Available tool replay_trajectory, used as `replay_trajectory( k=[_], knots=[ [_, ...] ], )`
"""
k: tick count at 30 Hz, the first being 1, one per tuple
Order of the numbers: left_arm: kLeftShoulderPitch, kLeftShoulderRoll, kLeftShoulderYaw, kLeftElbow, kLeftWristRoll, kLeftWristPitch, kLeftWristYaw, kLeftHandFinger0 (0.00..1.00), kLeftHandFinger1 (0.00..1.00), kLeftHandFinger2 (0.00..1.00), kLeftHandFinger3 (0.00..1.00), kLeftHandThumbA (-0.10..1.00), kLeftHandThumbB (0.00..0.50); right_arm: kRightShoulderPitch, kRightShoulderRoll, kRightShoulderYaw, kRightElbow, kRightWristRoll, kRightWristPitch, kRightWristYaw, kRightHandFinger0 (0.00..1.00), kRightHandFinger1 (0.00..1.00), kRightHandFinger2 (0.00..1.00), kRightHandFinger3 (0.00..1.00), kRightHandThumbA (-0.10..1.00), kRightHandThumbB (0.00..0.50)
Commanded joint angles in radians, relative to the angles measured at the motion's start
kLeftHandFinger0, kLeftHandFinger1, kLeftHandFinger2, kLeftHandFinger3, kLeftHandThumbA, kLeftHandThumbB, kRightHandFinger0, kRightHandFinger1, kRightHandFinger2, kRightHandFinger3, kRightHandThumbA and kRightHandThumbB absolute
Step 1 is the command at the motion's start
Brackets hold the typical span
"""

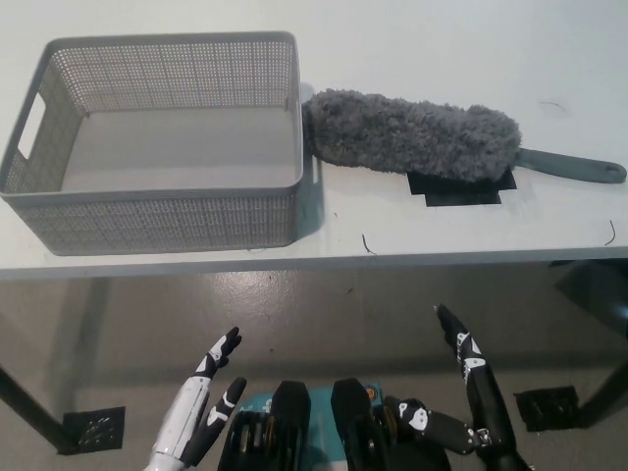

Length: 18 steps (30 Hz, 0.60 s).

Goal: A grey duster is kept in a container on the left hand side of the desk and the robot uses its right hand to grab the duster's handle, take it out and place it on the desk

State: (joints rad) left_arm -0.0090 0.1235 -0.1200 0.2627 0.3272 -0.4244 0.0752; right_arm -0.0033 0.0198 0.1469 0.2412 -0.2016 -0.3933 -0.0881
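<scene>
On the desk (442,235), just beside the basket (167,186), the duster (412,135) lies flat, handle (574,167) pointing right, while the right hand (481,402) and left hand (196,412) hang below the desk edge, fingers spread and holding nothing, where a careless lift could strike that edge.

I lose the left hand (196,417) and the right hand (478,402) at the wrist, both cut by the bottom edge; the duster (412,134) covers much of a black patch (461,192) under it, so I can't tell its full shape; thin dark marks (367,243) on the desk (442,39) are too small to identify; the desk itself runs off the top and both sides.
</scene>
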Motion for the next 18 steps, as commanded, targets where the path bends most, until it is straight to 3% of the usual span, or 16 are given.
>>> replay_trajectory(
  k=[1,3,11,13,18],
  knots=[
    [-0.003,0.011,-0.012,-0.021,0.009,-0.046,0.033,1.00,1.00,1.00,1.00,1.00,0.091,-0.007,0.002,0.006,-0.023,0.003,-0.077,-0.032,1.00,1.00,1.00,1.00,1.00,0.213],
    [-0.005,0.012,-0.015,-0.018,0.004,-0.046,0.038,1.00,1.00,1.00,1.00,1.00,0.071,-0.008,0.001,0.008,-0.019,0.008,-0.077,-0.033,1.00,1.00,1.00,1.00,1.00,0.206],
    [0.032,0.009,-0.018,-0.036,0.013,-0.046,0.036,1.00,1.00,1.00,1.00,1.00,0.075,0.024,-0.006,0.018,-0.035,-0.005,-0.077,-0.024,1.00,1.00,1.00,1.00,1.00,0.208],
    [0.034,0.008,-0.018,-0.038,0.011,-0.046,0.036,1.00,1.00,1.00,1.00,1.00,0.036,0.026,-0.006,0.020,-0.035,-0.005,-0.077,-0.024,1.00,1.00,1.00,1.00,1.00,0.204],
    [0.025,0.001,-0.012,-0.026,0.013,-0.046,0.043,1.00,1.00,1.00,1.00,1.00,0.009,0.022,-0.005,0.020,-0.034,0.005,-0.077,-0.019,1.00,1.00,1.00,1.00,1.00,0.202]
  ],
)
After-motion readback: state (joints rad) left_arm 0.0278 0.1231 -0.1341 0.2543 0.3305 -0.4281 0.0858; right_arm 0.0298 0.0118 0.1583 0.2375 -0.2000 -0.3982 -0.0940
